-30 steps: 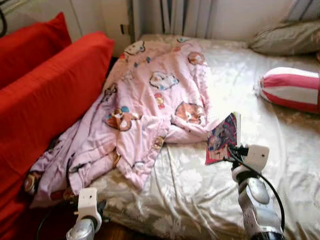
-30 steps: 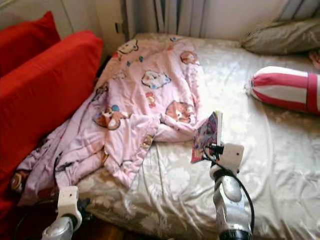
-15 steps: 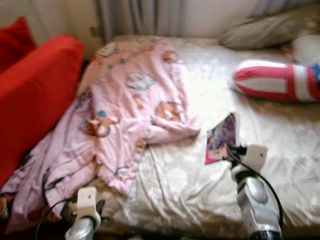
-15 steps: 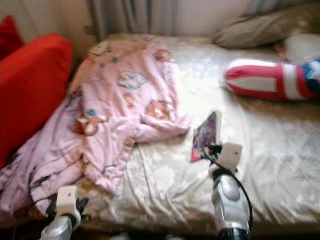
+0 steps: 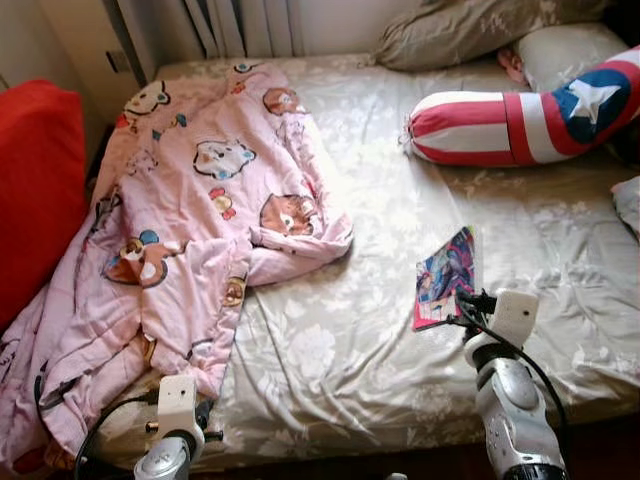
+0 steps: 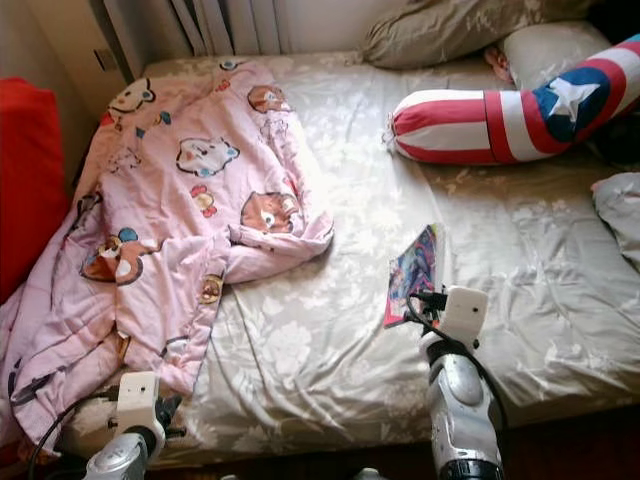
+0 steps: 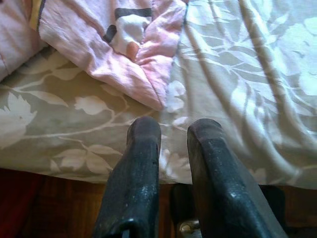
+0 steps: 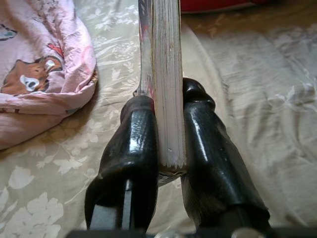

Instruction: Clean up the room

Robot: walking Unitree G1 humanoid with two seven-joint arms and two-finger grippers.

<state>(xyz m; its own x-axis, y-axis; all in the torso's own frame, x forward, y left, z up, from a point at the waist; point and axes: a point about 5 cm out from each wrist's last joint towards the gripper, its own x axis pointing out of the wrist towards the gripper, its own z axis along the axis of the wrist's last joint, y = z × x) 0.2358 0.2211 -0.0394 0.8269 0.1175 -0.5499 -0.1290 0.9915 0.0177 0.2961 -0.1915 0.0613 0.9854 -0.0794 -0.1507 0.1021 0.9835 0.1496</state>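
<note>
Right claw (image 8: 168, 144) clamps a thin book (image 5: 445, 277), one black finger on each cover, page edges facing the wrist camera. Book stands on edge above the bed (image 5: 370, 330), colourful cover with comic-style art turned toward the pink quilt; any title on it is too small to read. Right arm reaches forward from low at the near edge of the bed, forearm raised, white wrist housing just behind the book, black cable looping along the arm.

Left claw (image 7: 173, 144) hangs low at the near edge of the bed, fingers narrow with a small gap between them, gripping nothing. It points at the floral bedsheet just beside a corner of the pink quilt (image 5: 200, 220). Left arm sits low, only its wrist housing and cable rising into the head views.

Pink quilt, printed with cartoon animals, lies crumpled over the robot's left part of the bed, trailing off the near corner. Red cushion (image 5: 35, 190) stands beside it at far left. Bolster with red and white stripes and a white star on a blue disc (image 5: 520, 115) lies near the head of the bed, olive pillow (image 5: 460, 30) behind it. No readable lettering on any of them.
</note>
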